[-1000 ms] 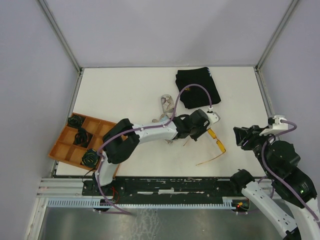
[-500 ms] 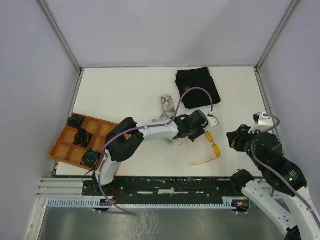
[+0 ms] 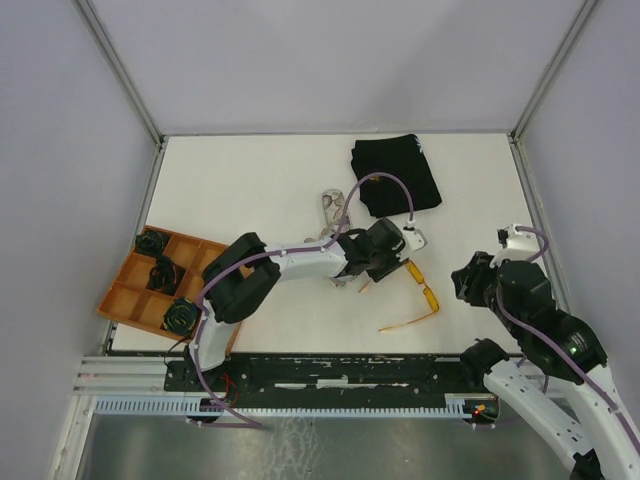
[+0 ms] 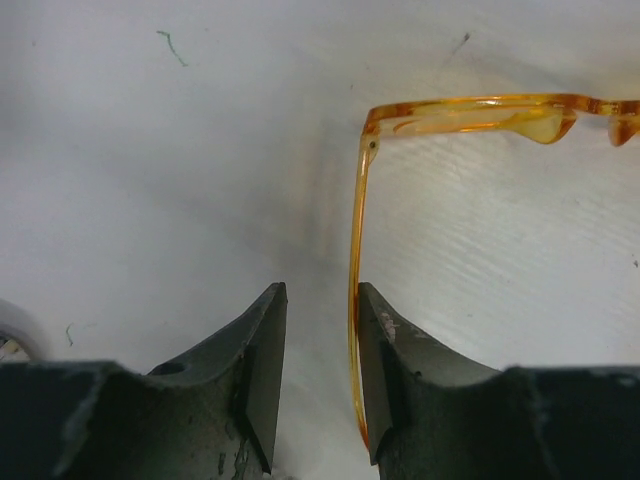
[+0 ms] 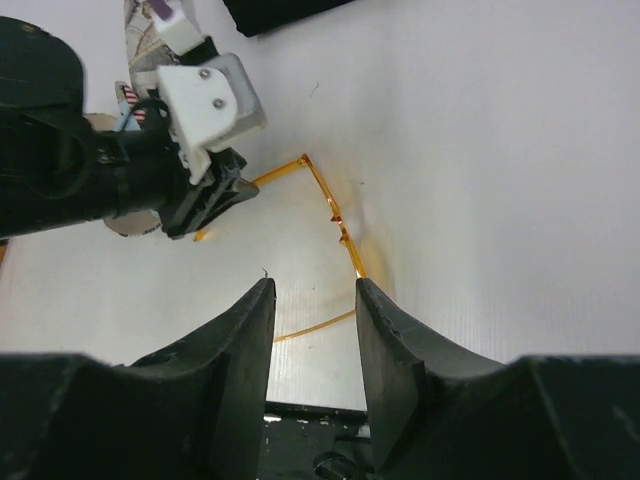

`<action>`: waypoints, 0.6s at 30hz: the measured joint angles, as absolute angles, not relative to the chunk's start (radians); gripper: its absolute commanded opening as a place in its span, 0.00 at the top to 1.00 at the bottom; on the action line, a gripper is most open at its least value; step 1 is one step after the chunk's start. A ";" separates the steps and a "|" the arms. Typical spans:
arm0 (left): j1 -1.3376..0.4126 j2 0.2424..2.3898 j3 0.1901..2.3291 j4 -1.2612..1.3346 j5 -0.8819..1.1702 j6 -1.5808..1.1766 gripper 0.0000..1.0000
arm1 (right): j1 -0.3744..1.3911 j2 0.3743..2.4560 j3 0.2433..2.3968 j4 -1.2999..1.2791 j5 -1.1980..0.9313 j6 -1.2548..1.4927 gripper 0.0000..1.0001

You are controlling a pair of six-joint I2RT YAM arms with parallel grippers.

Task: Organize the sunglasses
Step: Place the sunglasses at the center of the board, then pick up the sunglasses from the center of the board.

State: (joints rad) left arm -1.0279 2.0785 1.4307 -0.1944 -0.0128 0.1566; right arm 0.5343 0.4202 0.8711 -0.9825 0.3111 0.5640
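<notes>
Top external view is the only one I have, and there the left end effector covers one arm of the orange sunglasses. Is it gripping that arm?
Observer: No longer. In the left wrist view, the left end effector is slightly open. The temple arm of the orange sunglasses lies in the gap against one finger, apart from the other.
Operator: Is the right end effector holding anything?
Observer: No. The right wrist view shows the right end effector open, with nothing between its fingers.

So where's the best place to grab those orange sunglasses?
Probably by one thin side arm, from above. The orange sunglasses lie flat and unfolded, so that arm runs clear of the lenses; the left gripper hangs open astride it.
</notes>
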 measured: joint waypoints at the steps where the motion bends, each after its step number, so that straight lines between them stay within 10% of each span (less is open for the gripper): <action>1: -1.023 2.060 1.411 -0.189 -0.009 0.148 0.58 | 0.534 0.430 0.871 -0.987 0.311 0.564 0.53; 18: -0.953 1.345 1.058 -0.052 -0.105 -0.068 0.56 | 0.534 0.921 0.888 -0.965 0.207 0.500 0.53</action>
